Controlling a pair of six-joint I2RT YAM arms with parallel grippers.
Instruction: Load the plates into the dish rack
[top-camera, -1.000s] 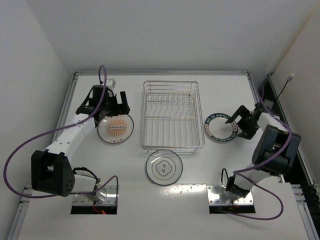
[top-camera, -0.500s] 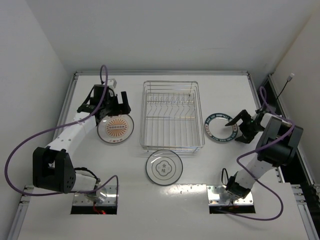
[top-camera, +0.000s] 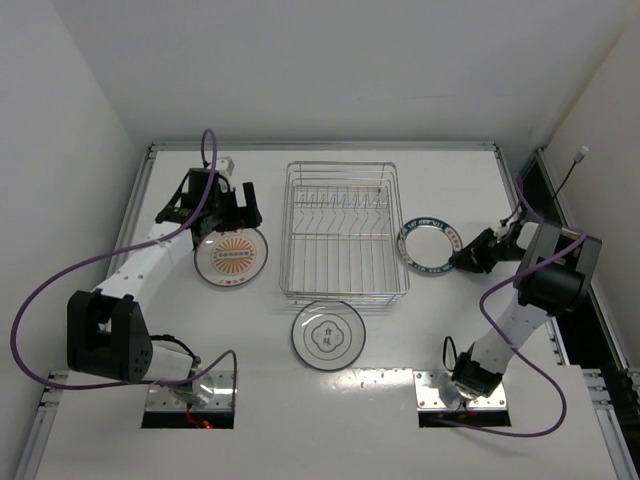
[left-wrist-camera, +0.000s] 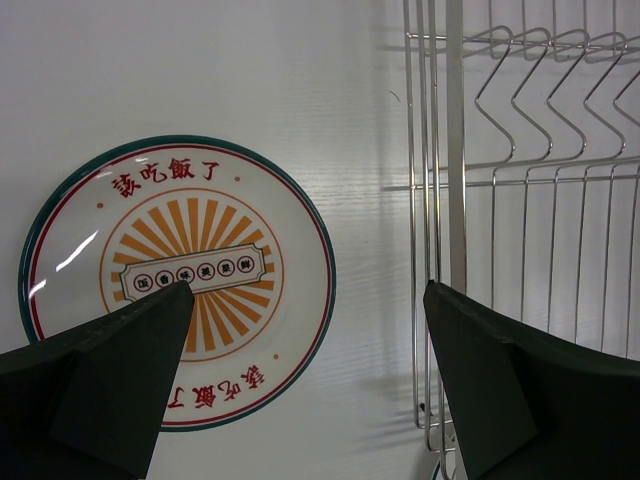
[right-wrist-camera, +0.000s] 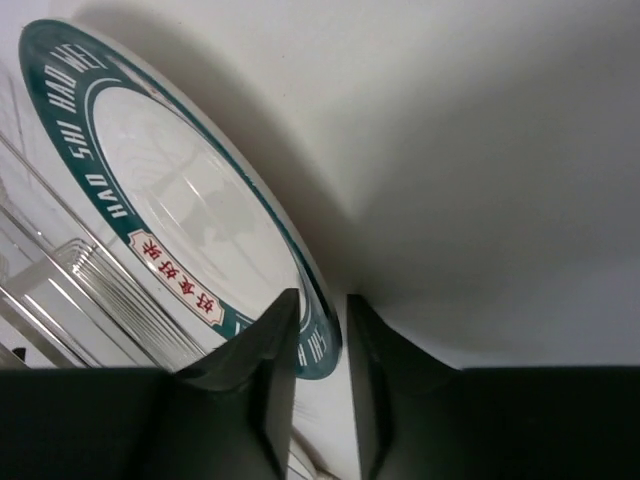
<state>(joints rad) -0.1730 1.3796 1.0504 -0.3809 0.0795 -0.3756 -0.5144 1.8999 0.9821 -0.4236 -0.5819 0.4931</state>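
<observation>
Table (top-camera: 460, 330) first: white, walled in on 3 sides. 2 arms bolted at the near edge, left arm (top-camera: 140, 270) reaching up the left side, right arm (top-camera: 530, 300) folded over on the right, purple cable (top-camera: 60, 290) looping off each.

Next down in size, dish rack (top-camera: 345, 238) smack in the middle, silver wire, row of upright dividers across the far half. All 3 plates outside it:
- sunburst plate (top-camera: 231, 257) flat on the table just left of the rack, a thin strip of table between them in the left wrist view
- emblem plate (top-camera: 328, 335) flat, just in front of the rack's near edge
- teal-rim plate (top-camera: 428, 246) on the right, tilted off flat, its left edge right up against the rack's right side. Can't tell if actually touching.

Nothing between any plate and the rack except the rack's own side wires.

Now the small stuff. Left gripper (top-camera: 228, 215) hanging over the far edge of the sunburst plate, jaws spread as wide as they go, gripping nothing, 1 fingertip (left-wrist-camera: 150, 330) hovering above the orange rays. Right gripper (top-camera: 462, 262) low at the teal-rim plate's right edge, jaws pinched onto the rim, 1 finger (right-wrist-camera: 250, 350) on each face of it.
</observation>
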